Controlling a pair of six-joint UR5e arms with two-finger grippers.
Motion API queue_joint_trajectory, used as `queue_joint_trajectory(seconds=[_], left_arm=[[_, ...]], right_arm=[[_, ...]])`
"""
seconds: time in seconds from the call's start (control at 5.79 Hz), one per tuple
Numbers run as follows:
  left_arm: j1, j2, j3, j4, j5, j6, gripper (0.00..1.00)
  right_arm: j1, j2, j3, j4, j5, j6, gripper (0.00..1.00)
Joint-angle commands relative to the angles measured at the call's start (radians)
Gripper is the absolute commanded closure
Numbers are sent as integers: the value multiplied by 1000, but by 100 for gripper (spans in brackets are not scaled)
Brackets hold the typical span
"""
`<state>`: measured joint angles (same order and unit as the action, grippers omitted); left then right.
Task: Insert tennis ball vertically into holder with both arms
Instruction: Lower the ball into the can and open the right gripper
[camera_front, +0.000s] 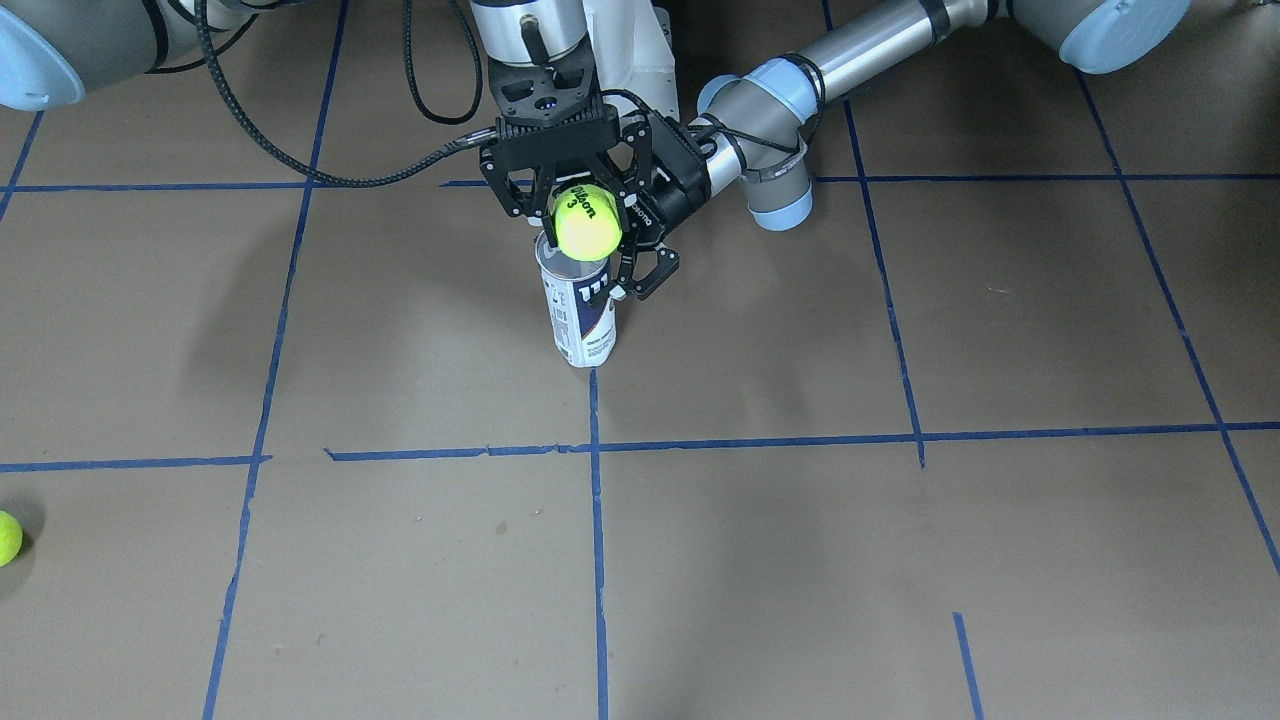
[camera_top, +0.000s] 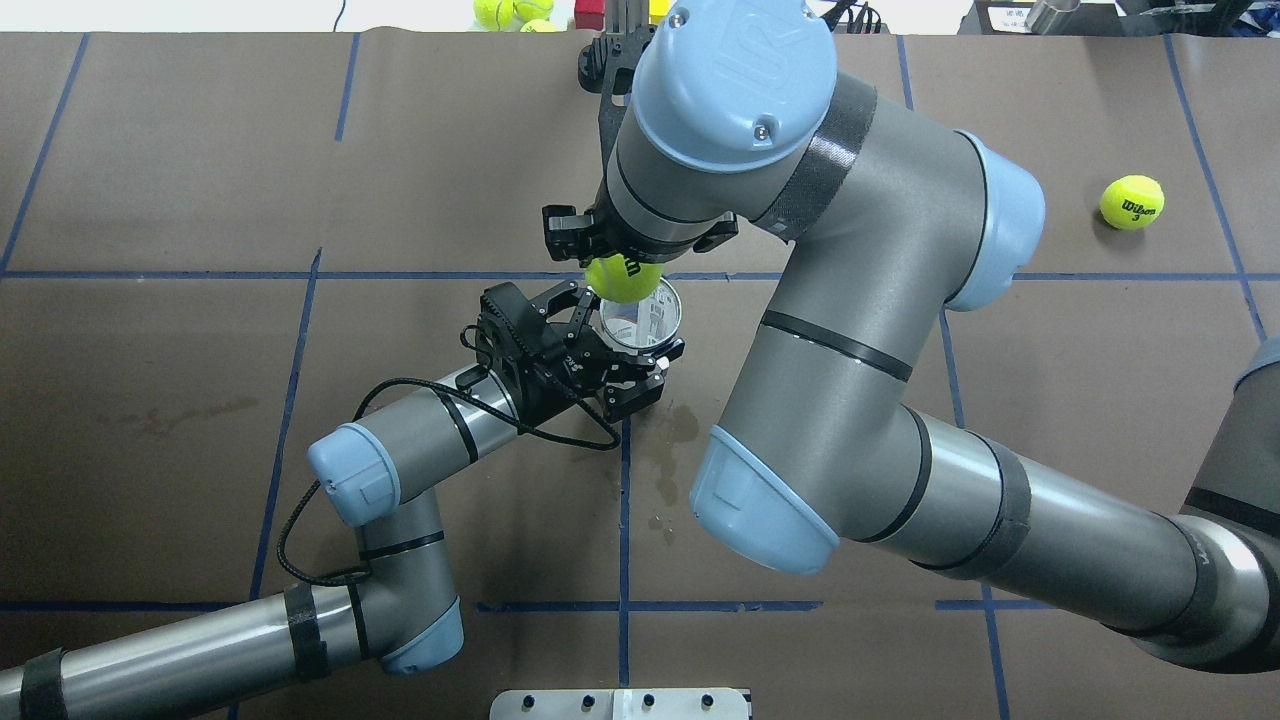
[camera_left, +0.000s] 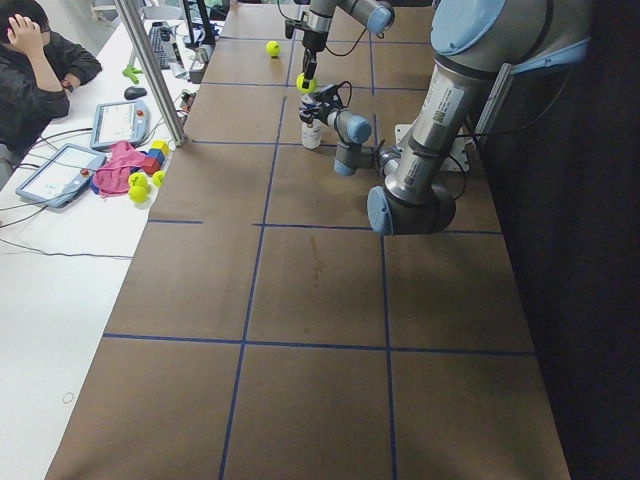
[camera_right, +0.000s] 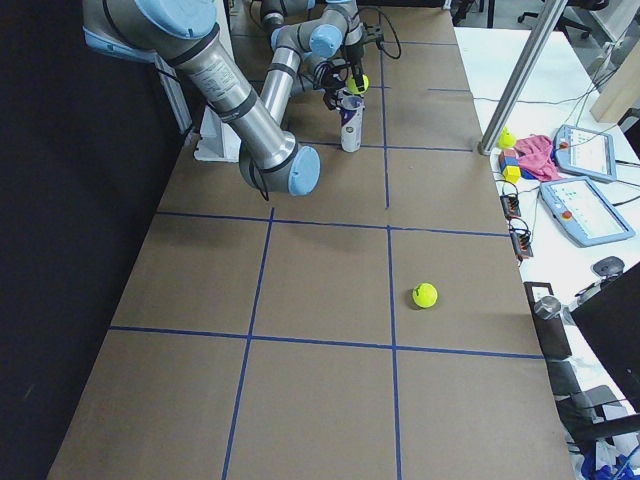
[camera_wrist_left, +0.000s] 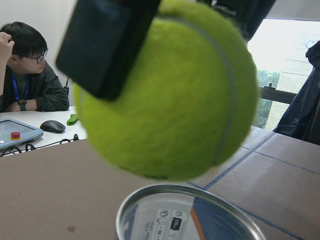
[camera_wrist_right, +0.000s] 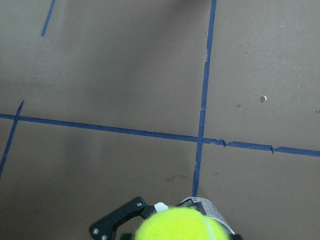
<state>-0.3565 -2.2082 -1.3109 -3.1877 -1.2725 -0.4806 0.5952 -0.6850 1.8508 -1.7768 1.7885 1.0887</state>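
The holder (camera_front: 582, 322) is a clear can with a white and navy label, standing upright on the table with its top open. My left gripper (camera_front: 625, 262) reaches in from the side and is open around the holder's upper part; it also shows from overhead (camera_top: 618, 348) around the holder (camera_top: 645, 322). My right gripper (camera_front: 585, 205) points straight down and is shut on a yellow tennis ball (camera_front: 587, 222). The ball (camera_wrist_left: 170, 95) hangs just above the holder's rim (camera_wrist_left: 190, 220), slightly off its centre in the overhead view (camera_top: 622, 278).
A loose tennis ball (camera_top: 1131, 202) lies on the table's far right, and also shows in the front view (camera_front: 8, 537). More balls (camera_top: 495, 10) lie beyond the far edge. An operator (camera_left: 40, 70) sits at a side desk with tablets. The right arm's elbow (camera_top: 770, 520) overhangs the table's middle.
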Motion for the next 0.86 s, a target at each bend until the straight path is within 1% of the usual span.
queue_joint_trajectory(seconds=[0.0, 0.35, 0.52, 0.69], left_arm=[[-4, -1, -1, 0, 1, 0, 6], [-4, -1, -1, 0, 1, 0, 6], [-4, -1, -1, 0, 1, -1, 6], [-4, -1, -1, 0, 1, -1, 6]], right_arm=[[0, -5, 1, -1, 0, -1, 77], [0, -19, 1, -1, 2, -6, 77], [0, -21, -1, -1, 2, -4, 73], [-5, -22, -1, -1, -7, -6, 21]])
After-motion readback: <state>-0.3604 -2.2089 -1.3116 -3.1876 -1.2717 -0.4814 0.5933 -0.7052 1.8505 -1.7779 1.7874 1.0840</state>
